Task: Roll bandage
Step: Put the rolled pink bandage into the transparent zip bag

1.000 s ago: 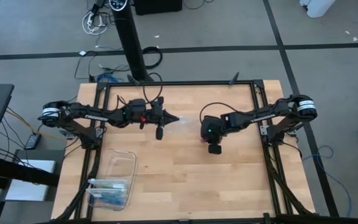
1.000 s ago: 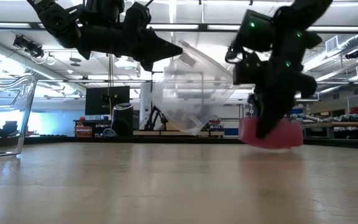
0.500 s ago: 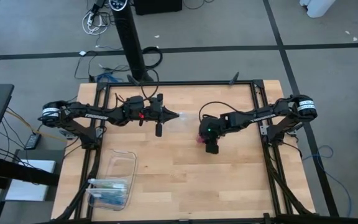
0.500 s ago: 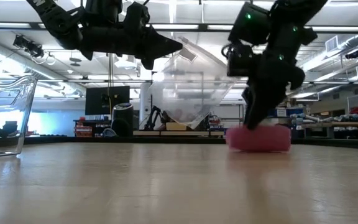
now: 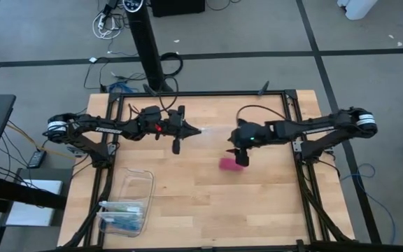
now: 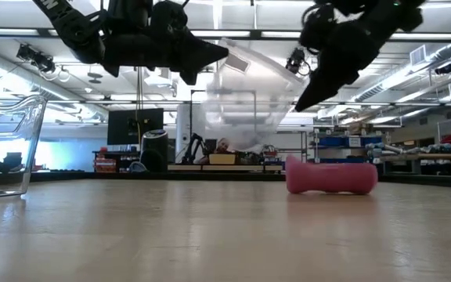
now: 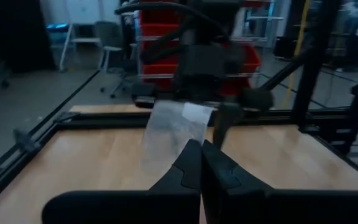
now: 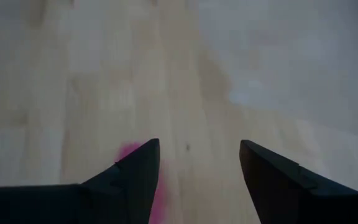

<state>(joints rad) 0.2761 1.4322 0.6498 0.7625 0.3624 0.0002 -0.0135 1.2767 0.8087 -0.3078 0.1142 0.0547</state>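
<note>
Two arms over the light wooden table (image 5: 201, 203), and I'm watching the right one. My right gripper (image 5: 242, 159) hangs above the table with its jaws spread wide and nothing between them. The magenta-pink rolled bandage (image 6: 331, 175), a small soft fabric cylinder, lies on its side on the table just below those jaws and slightly off to one side, clear of both fingertips. From above, the roll (image 5: 227, 163) sits just beside the right jaws, on the side toward the bottom of the view, near the middle of the table. In the right wrist camera I see only a sliver of pink (image 8: 158, 198) against the inner edge of one dark finger (image 8: 138, 177), blurred.

My left gripper (image 5: 195, 131) is raised too, jaws pressed together, pinching the edge of a clear crinkled plastic bag (image 6: 245, 106). That bag hangs from the left jaws between the two grippers, off the table. The roll lies well apart from the left jaws.

One clear plastic box with blue contents (image 5: 126, 205) sits far from both sets of jaws, at the table's edge on the left arm's side.
</note>
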